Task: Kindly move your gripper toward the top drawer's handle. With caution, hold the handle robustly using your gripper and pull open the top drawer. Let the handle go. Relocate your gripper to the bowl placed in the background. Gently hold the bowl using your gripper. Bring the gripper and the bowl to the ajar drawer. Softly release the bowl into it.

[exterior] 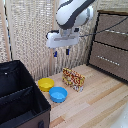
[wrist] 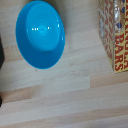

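My gripper (exterior: 61, 52) hangs open and empty in mid-air, above and behind the bowls, well off the tabletop. Below it on the wooden table lies the blue bowl. The dark brown dresser stands at the exterior view's right. Its top drawer (exterior: 111, 26) looks closed, with the slim silvery handle (exterior: 118, 31) across its front, far to the right of my gripper. The wrist view shows neither the yellow bowl nor my fingers.
A blue bowl (exterior: 58, 94) (wrist: 40, 34) sits beside the yellow one, nearer the front. A printed snack box (exterior: 74, 78) (wrist: 116, 35) stands to their right. A large black bin (exterior: 20, 95) fills the exterior view's lower left. A lower drawer (exterior: 107, 60) is closed.
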